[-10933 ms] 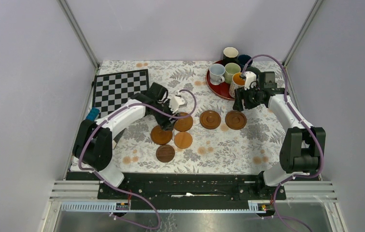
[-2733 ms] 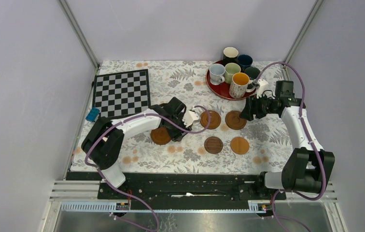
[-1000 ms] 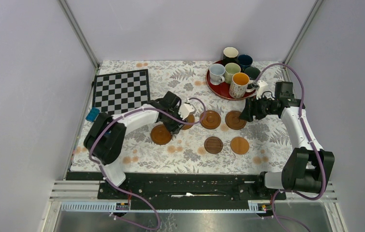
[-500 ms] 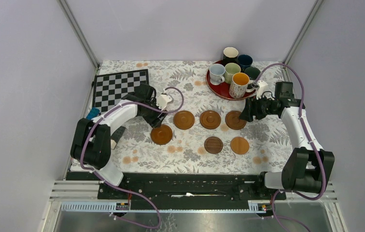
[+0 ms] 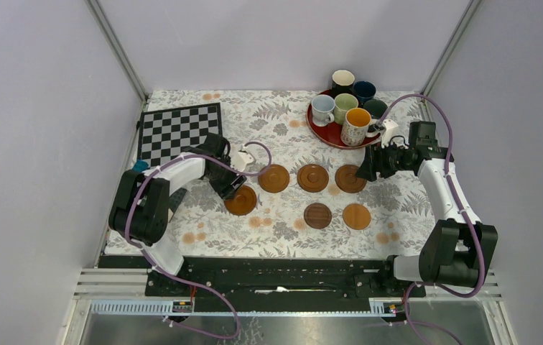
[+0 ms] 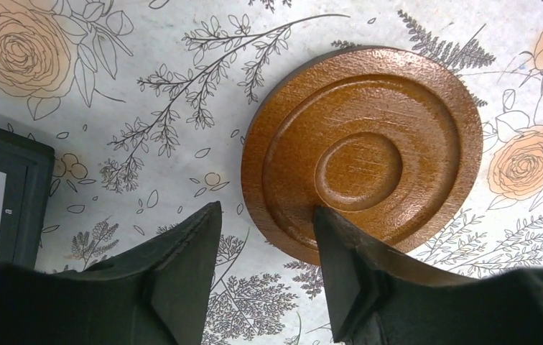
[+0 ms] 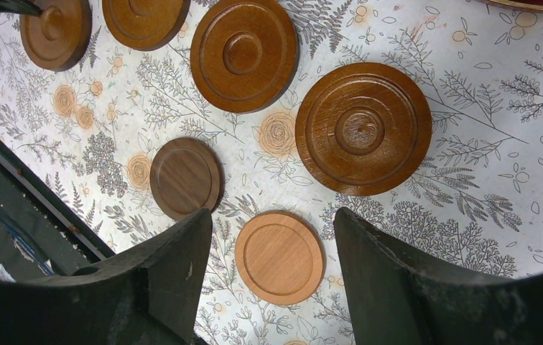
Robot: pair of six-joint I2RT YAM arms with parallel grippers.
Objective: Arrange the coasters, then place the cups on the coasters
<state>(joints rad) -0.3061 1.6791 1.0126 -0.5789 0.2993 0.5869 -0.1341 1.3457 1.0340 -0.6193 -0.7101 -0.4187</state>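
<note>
Chessboard (image 5: 180, 133), red tray (image 5: 328, 136), floral tablecloth (image 5: 276, 122)

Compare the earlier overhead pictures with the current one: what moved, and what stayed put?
The dark coaster and the pale coaster moved right, out of the left cluster, into a front row. The left hand released the back-left coaster and moved left and down, closing on the front-left coaster. The right hand shifted slightly near the orange mug. The red tray, other mugs and chessboard stayed.
</note>
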